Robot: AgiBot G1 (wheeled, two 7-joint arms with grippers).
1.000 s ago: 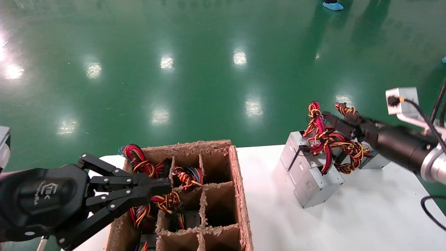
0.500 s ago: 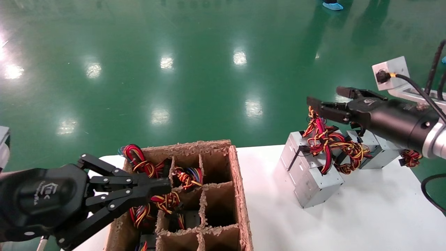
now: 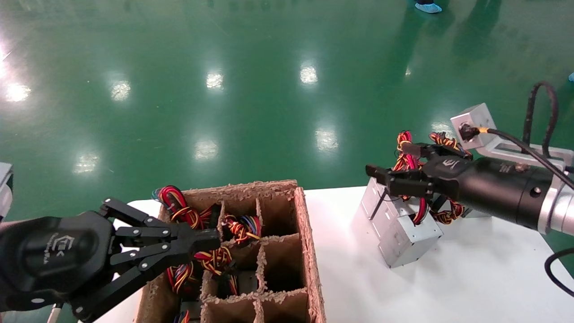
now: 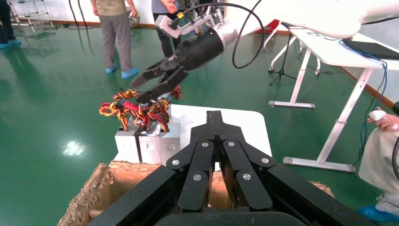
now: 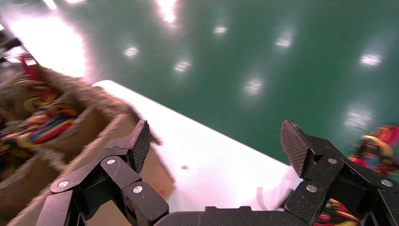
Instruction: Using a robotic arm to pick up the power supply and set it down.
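Observation:
Several silver-grey power supply boxes (image 3: 403, 233) stand side by side on the white table (image 3: 466, 278), a knot of red, yellow and black wires (image 3: 419, 181) on top of them. The left wrist view shows the same boxes (image 4: 150, 143). My right gripper (image 3: 386, 158) hangs open and empty just above their left end, pointing toward the cardboard box. Between its fingers the right wrist view shows bare table and green floor; that view has my right gripper (image 5: 216, 141) and wires (image 5: 376, 146) at its edge. My left gripper (image 4: 214, 115) is shut and empty, held over the box's near-left cells.
A divided cardboard box (image 3: 309, 251) at the table's left holds more wired units (image 3: 197, 224) in its left cells; its right cells look empty. Green floor lies beyond the table's far edge. People (image 4: 115, 28) and another white table (image 4: 329, 52) stand farther off.
My right gripper lifted off the wire bundle with nothing in it, then swung left and down toward the cardboard box. The boxes stayed on the table. The left arm has not moved.

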